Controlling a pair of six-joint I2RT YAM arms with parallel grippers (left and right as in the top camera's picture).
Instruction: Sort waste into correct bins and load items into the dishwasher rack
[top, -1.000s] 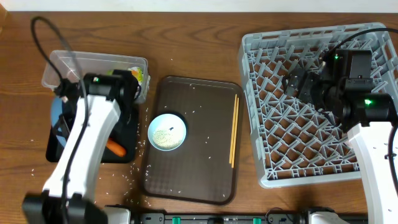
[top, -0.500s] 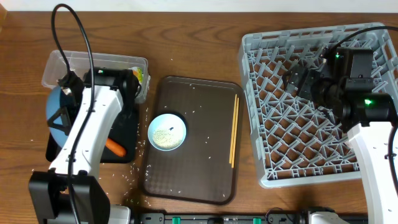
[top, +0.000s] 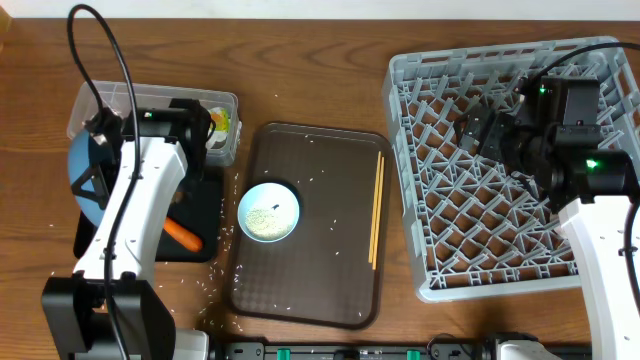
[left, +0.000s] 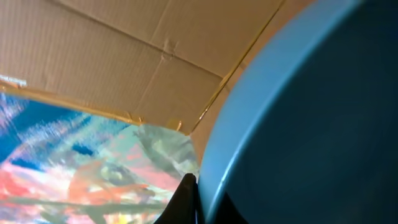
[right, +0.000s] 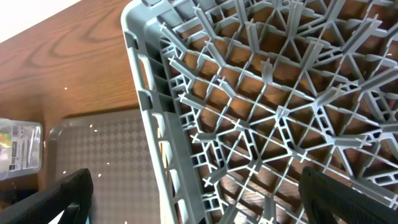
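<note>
L arm has moved in the last sec: the left gripper (top: 98, 150), clamped on the rim of the blue plate (top: 78, 168), has swung it up and back toward the clear tub (top: 150, 104). The plate now hangs tilted at the far left end of the black tray (top: 205, 200). More of the tray and the carrot (top: 183, 235) shows than a sec ago. In the L wrist view the plate fills about the right half of the frame, but I can't tell if scraps still cling to it.

R arm hasn't budged. The right gripper (top: 490, 130) has its jaws wide w/ nothing in them, over the dishwasher rack (top: 500, 250), which is bare of dishes.

So the plate looks scraped and lifted, prob. ready for the trip to the rack. Not yet handled: the white bowl (top: 270, 212) w/ rice and the chopsticks (top: 377, 208), both on the brown serving tray (top: 320, 270).
</note>
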